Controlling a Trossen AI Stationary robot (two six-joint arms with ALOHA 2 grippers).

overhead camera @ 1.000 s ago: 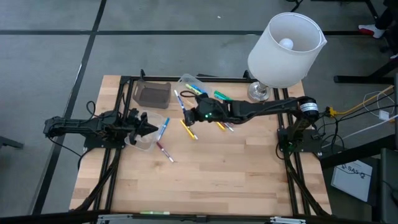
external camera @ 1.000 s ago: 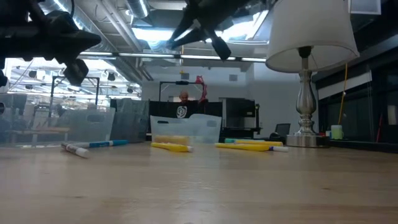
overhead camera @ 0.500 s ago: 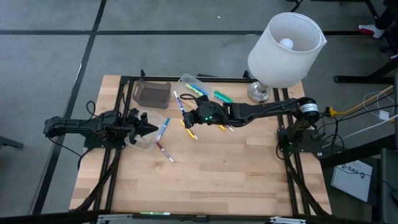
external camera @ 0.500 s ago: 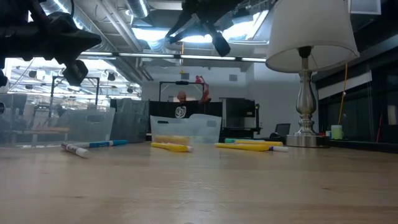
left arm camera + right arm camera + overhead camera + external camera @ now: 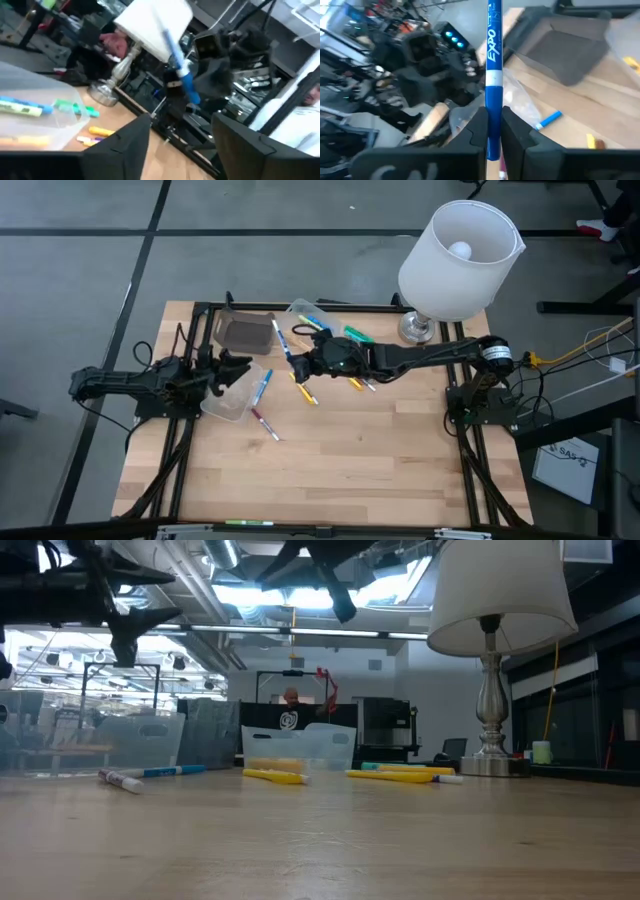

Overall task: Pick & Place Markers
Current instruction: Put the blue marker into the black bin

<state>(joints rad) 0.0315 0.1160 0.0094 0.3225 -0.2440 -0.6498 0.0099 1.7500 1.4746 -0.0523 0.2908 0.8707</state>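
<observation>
My right gripper [image 5: 298, 362] hangs over the middle of the table, shut on a blue marker [image 5: 492, 60]. This marker also shows in the high view [image 5: 282, 342] and the left wrist view [image 5: 180, 67]. My left gripper [image 5: 238, 366] stands open at the table's left with nothing between its fingers [image 5: 135, 140]. It is just beside a clear container [image 5: 232, 392]. Loose markers lie flat on the wood: a blue one [image 5: 263, 387], a red-and-white one [image 5: 266, 423], yellow ones [image 5: 303, 388] and a green one [image 5: 356, 335]. My right gripper pinches the blue marker between its two fingers [image 5: 479, 127], on the cap below the white band [image 5: 493, 117]. The fingers lie across the marker. The marker is lifted clear of the table, and its long free end sticks out toward the far left.
A dark tray [image 5: 246, 332] sits at the far left. A second clear container [image 5: 310, 315] at the far middle holds markers. A white-shaded lamp [image 5: 458, 260] stands at the far right corner. A person shows beyond the table [image 5: 291, 700].
My left gripper has opened and has tipped upward, swinging a little toward the far edge. My right gripper has tipped up slightly with the blue marker still in its fingers.
</observation>
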